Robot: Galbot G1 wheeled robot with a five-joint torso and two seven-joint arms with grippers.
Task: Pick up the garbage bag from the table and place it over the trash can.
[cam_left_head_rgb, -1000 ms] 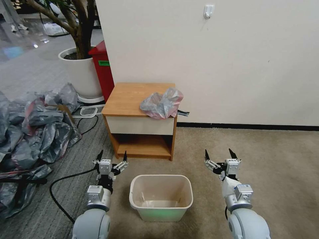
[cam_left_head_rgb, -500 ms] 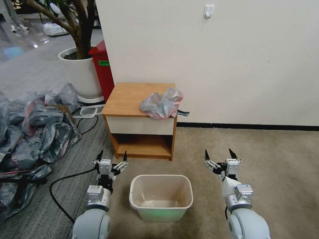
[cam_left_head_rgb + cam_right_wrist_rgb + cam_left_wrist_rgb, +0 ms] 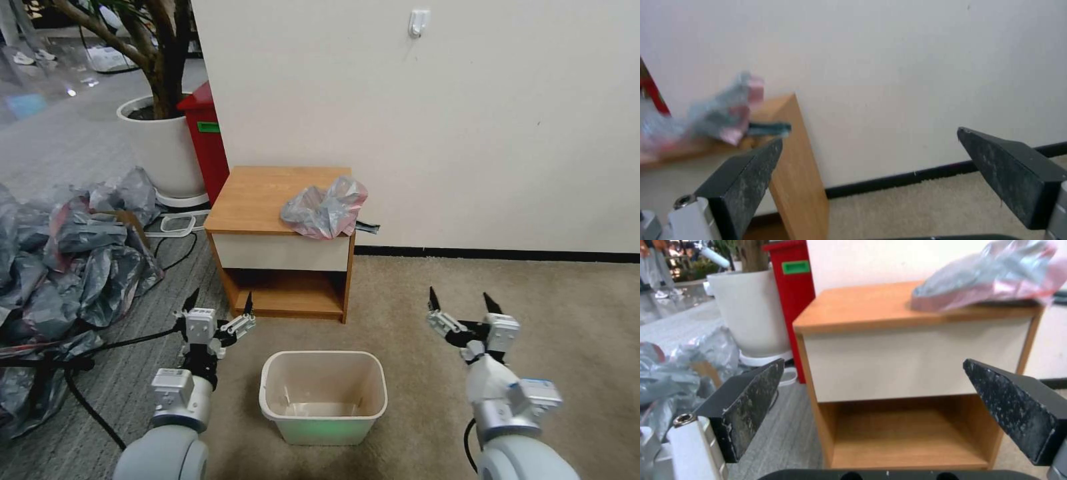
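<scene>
the garbage bag [image 3: 325, 210] sits crumpled on the far right part of the table [image 3: 267, 200], grey plastic with pink showing through, its near side right at the front edge above the white drawer front; a dark strip of it pokes off the table's right side toward the wall; in the left wrist view the bag [image 3: 991, 275] lies on the wooden top [image 3: 858, 308] with the open lower shelf below; in the right wrist view the bag [image 3: 715, 116] rests on the table's top [image 3: 795, 160] beside the white wall; down on the carpet the trash can [image 3: 323, 393] stands upright in front of the table, between the two arms, nothing draped over its rim; the left gripper [image 3: 217, 308] hangs low, just off the table's near left corner and to the left of the trash can, fingers spread wide with nothing between them; the right gripper [image 3: 464, 307] hovers over bare carpet to the right of the trash can, well apart from the table, fingers likewise released and holding nothing; off to the left a heap of grey and pink bags [image 3: 73, 247] lies on the floor, with a black cable [image 3: 133, 340] running past it; behind the table stand a red bin [image 3: 207, 133] and a white plant pot [image 3: 163, 147].
</scene>
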